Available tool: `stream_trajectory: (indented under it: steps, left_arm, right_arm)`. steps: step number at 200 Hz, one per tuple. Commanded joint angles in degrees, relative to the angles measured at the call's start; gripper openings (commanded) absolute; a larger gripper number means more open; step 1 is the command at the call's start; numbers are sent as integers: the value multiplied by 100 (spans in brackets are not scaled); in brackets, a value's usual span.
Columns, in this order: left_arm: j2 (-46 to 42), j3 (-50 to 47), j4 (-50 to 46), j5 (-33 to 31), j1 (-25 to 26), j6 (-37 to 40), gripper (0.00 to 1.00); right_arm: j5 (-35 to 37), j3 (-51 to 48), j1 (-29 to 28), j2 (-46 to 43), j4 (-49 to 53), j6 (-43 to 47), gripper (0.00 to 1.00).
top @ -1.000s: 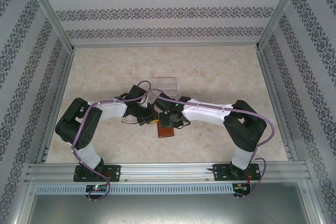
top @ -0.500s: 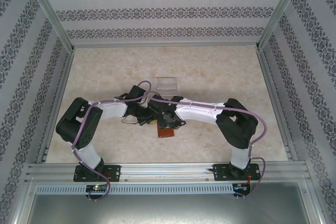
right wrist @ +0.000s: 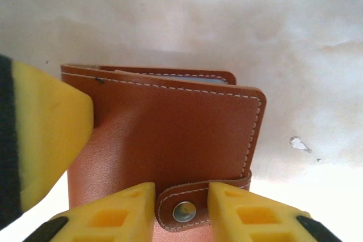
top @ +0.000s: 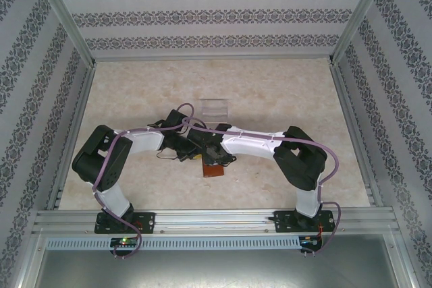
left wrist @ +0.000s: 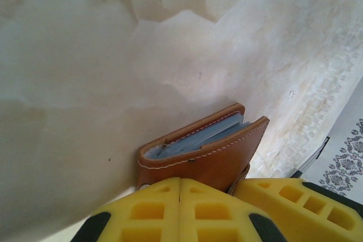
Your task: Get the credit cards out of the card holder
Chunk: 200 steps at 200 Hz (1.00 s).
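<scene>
Two sets of yellow fingers are working one small card holder (right wrist: 170,134).

Left fingers (left wrist: 150,211): clenched, pads pressed flat together, tips butted against the holder's near edge (pinning it, by the look; I cannot tell whether any leather is nipped between them).

Right fingers (right wrist: 122,211): parted, one on each side of the strap tab (right wrist: 195,194), with the snap (right wrist: 181,212) between them. They sit right against the leather, but I cannot tell if they have bitten yet.

Changed over the last second: the right arm (top: 250,143) has swung leftward, and its wrist has crowded in beside the left one. The holder has not shifted.

Holder: lying mid-worktop (top: 283,92), folded, strap fastened. The covers gape slightly, showing grey-blue pockets (left wrist: 198,137). I cannot pick out the credit cards among them; presumably all are inside. A clear tray (top: 214,107) stands beyond, well apart.

Reading: the task has barely begun. The approach looks finished, and the strap must be popped before any card comes out. If the left fingers slip, the whole holder may lift with the tab.
</scene>
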State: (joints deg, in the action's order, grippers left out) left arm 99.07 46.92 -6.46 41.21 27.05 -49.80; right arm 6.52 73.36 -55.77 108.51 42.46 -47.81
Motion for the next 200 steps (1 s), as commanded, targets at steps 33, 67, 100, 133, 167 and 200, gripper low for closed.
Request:
stream_trajectory:
  steps: [33, 67, 100, 133, 167, 200]
  left_arm:
    - [357, -68, -365, -281, 78, 176, 0]
    - [394, -62, -389, -293, 65, 201, 0]
    - [386, -2, -596, -353, 43, 311, 0]
    - [294, 179, -1021, -586, 32, 478, 0]
    - [221, 562, -1542, -782, 59, 668, 2]
    - [24, 952, -2133, -1153, 115, 794, 11]
  right_arm:
    - [364, -19, -24, -198, 399, -52, 21]
    - [350, -183, 103, -535, 358, -50, 14]
    - [271, -411, 266, -772, 314, 3, 13]
    - [155, -765, 451, -1009, 140, 13, 13]
    - [-313, -1334, 698, -1257, -437, -72, 12]
    - [-705, -1843, 930, -1469, -1066, -146, 13]
